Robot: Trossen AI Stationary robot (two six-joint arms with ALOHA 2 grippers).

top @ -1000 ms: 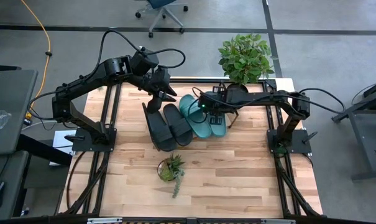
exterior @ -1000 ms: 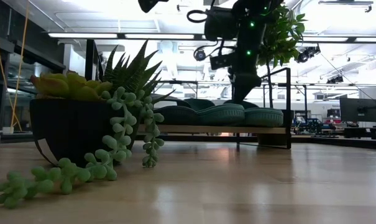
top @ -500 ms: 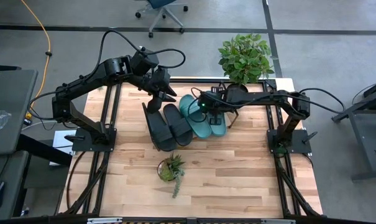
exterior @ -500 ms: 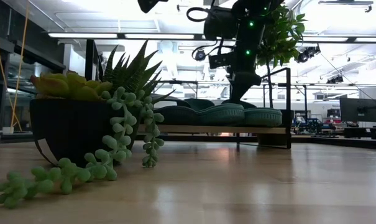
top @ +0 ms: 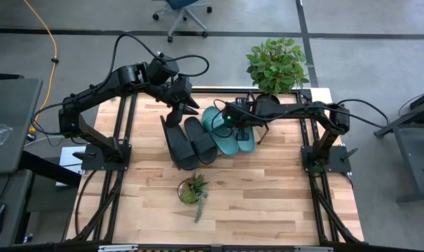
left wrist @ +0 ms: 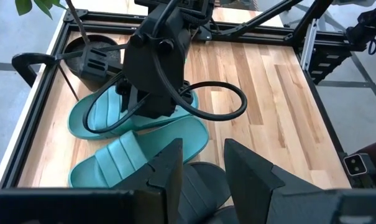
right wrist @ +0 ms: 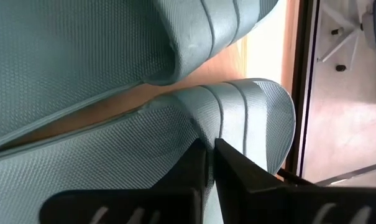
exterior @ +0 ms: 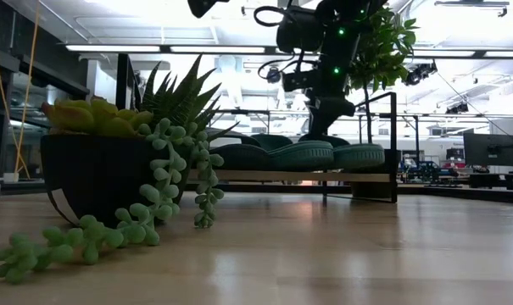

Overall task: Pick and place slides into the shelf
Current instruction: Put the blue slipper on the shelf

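Two grippers: our right gripper [top: 234, 124] sits low on a teal slide [top: 240, 142], fingers [right wrist: 194, 163] nearly pressed together, at the edge of its strap; whether they pinch it, we cannot tell. Left gripper [top: 175, 116] hovers over the black slides [top: 190, 143], fingers [left wrist: 169, 168] spread, holding nothing. All four slides lie side by side on the shelf [exterior: 298, 176] at the surface's [top: 268, 189] far side. We judge placement near done; next move calls for releasing and lifting clear without dragging the teal slide.
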